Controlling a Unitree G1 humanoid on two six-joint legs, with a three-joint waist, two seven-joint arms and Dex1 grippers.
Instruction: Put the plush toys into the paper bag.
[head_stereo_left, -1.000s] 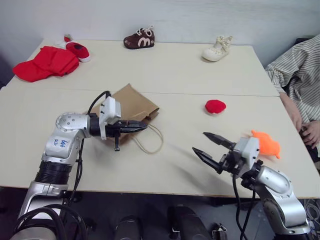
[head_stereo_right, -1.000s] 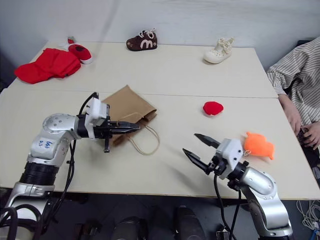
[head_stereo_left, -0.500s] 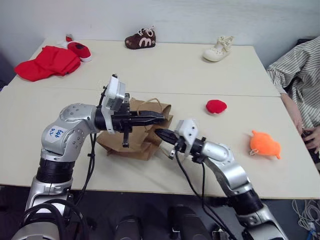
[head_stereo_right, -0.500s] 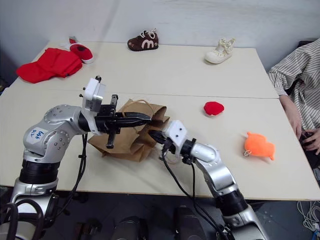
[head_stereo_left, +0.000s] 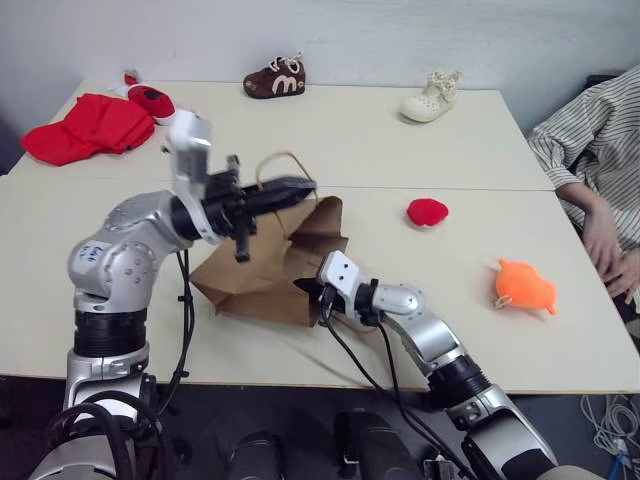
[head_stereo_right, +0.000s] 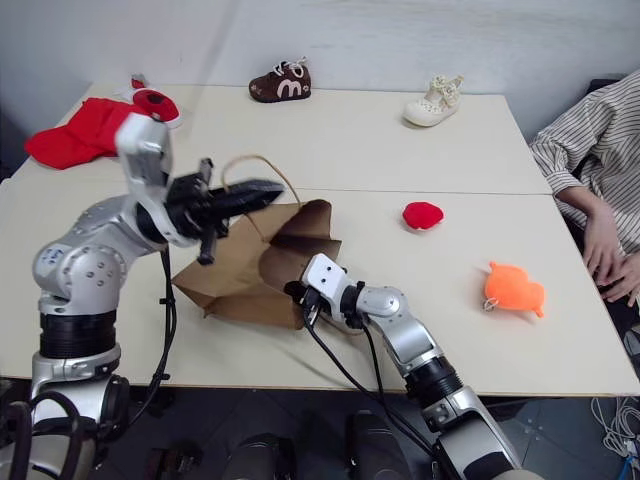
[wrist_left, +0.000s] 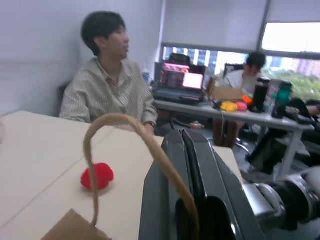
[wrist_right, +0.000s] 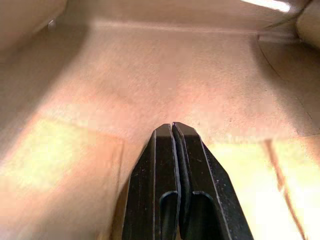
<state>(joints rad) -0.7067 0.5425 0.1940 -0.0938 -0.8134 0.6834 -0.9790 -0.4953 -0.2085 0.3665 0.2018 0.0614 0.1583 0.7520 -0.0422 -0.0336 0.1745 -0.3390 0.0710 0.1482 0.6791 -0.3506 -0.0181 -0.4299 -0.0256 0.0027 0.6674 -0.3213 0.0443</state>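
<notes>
While the brown paper bag (head_stereo_left: 262, 262) lies on its side on the table (head_stereo_left: 420, 150) with its mouth facing the toys, the left gripper (head_stereo_left: 300, 187) holds its fingers pressed together under the bag's loop handle (head_stereo_left: 283, 160) and lifts it. The right gripper (head_stereo_left: 308, 290), fingers pressed together with nothing between them, pokes into the mouth. The bag is stiff, creased paper. Both toys lie off to the right, nearer the right arm. The fuzzy orange toy (head_stereo_left: 524, 287) with small points sits farthest. The small round red toy (head_stereo_left: 427, 211) is soft and closer.
</notes>
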